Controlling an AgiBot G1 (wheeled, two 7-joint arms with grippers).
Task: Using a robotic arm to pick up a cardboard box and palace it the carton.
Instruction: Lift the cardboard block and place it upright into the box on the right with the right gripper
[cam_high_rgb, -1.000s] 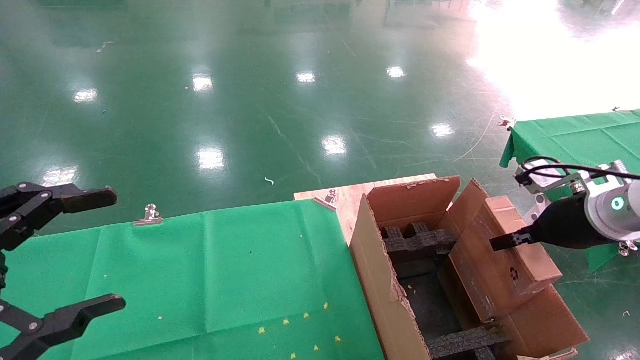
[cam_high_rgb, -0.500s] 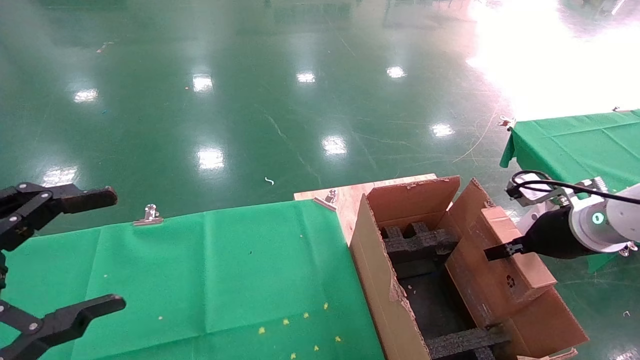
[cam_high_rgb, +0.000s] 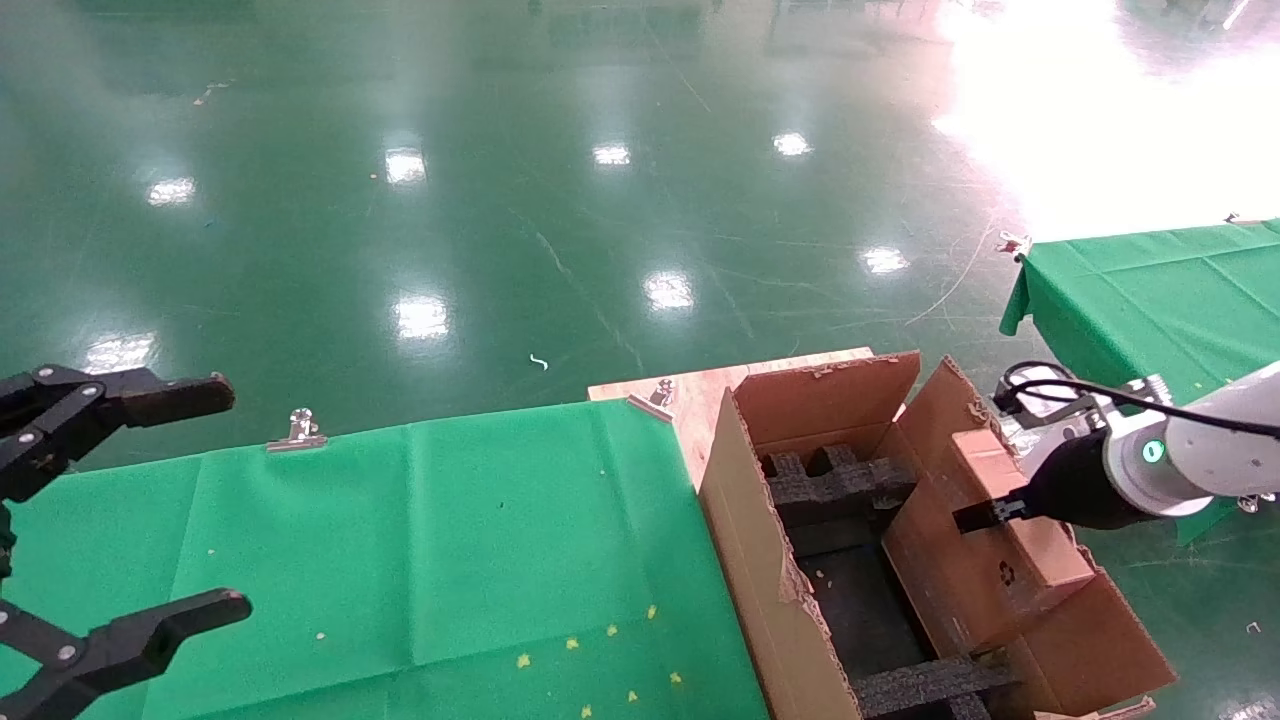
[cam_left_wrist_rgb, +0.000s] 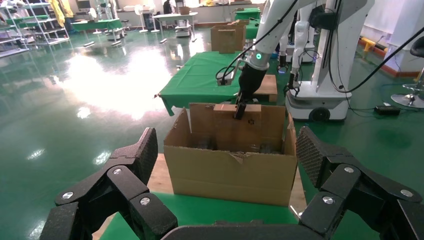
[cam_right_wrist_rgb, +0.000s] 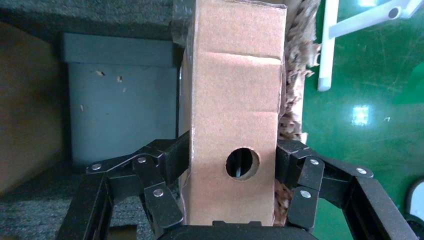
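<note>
Head view: right gripper (cam_high_rgb: 985, 515) clamps the tilted cardboard box (cam_high_rgb: 985, 560) at the carton's (cam_high_rgb: 770, 590) right wall; left gripper (cam_high_rgb: 215, 500), fingers spread wide, hangs over the green table (cam_high_rgb: 450, 540).

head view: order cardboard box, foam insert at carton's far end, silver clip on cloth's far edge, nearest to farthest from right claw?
1. cardboard box: clamped in the right claw, at the carton's right wall.
2. foam insert: inside the carton, left of the claw.
3. silver clip: far left, on the green cloth's edge.
</note>
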